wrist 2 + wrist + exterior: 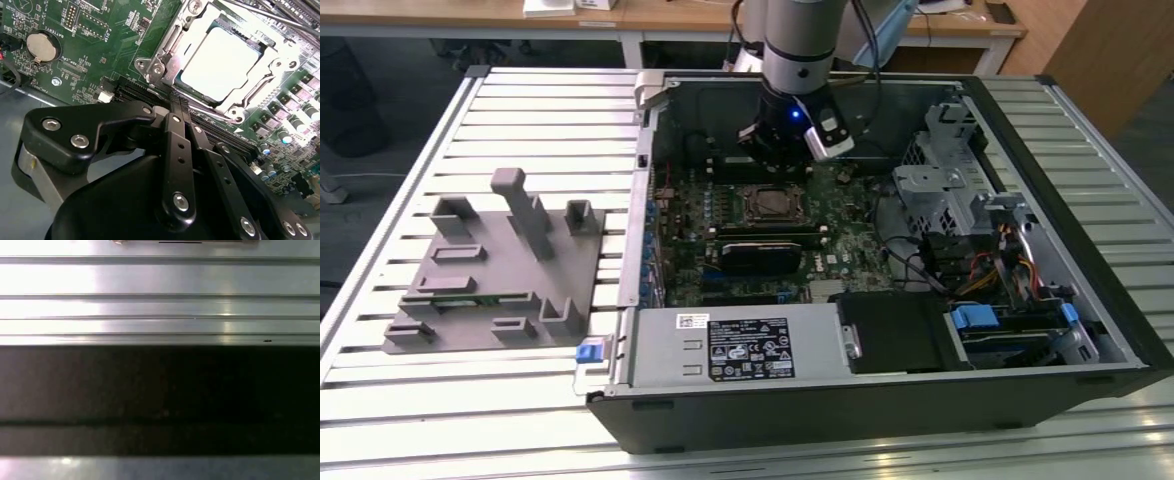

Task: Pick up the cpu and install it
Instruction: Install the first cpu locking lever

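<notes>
The cpu [220,62] lies flat in its socket [165,47] on the green motherboard [100,50], its pale metal top bright under the light. In the second wrist view the socket's metal frame surrounds the chip on all sides, and the chip looks level within it, not tilted or riding on an edge. In the exterior view the socket [771,203] sits near the middle of the board inside the open computer case [1067,300], which rests on the slatted tabletop [400,200].

The gripper [178,102] is just beside the socket and apart from the chip. Its black fingers [176,150] are pressed together with nothing between them. In the exterior view the arm [798,40] reaches down into the case, with the gripper [781,160] just above the socket. The grey plastic fixture [500,270] stands well apart, outside the case on the exterior view's left.

As a judgement, the pick and the placing seem done: the chip is already seated and released. The step in hand looks like the end of the installation. Any next move calls for care to keep the closed fingers from nudging the chip or catching the frame, since the tips stand so close to the socket's edge.
</notes>
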You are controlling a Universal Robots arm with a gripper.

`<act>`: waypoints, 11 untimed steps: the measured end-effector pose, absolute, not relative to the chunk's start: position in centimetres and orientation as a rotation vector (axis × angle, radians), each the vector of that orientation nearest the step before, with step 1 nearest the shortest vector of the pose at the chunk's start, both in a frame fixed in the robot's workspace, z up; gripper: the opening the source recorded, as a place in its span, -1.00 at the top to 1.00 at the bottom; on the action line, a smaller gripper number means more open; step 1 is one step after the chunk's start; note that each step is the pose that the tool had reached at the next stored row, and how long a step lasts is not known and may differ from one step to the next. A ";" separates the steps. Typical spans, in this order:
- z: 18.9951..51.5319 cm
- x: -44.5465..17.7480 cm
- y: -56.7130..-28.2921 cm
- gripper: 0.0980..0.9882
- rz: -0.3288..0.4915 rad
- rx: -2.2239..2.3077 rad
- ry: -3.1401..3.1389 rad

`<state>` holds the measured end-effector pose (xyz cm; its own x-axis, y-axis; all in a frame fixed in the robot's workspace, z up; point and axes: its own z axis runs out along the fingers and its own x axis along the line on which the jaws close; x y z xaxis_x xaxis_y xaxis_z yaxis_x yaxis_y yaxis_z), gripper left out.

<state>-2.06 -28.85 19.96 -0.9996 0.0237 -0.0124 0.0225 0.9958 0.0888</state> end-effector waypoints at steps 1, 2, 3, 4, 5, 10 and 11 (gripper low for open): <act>20.0 -2.0 -28.8 0.98 0.139 0.036 3.125; 20.0 -2.0 -28.8 0.98 0.139 0.036 3.125; 20.0 -2.0 -28.8 0.98 0.139 0.037 3.125; 20.1 -2.0 -28.8 0.98 0.139 0.037 3.125; 20.2 -2.0 -28.8 0.98 0.139 0.036 3.125; 20.4 -1.9 -28.8 0.98 0.130 0.036 3.125; 20.4 -1.9 -28.8 0.98 0.123 0.036 3.125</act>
<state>-1.92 -28.84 20.38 -0.9996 0.0237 -0.0128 0.0226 0.9966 0.0790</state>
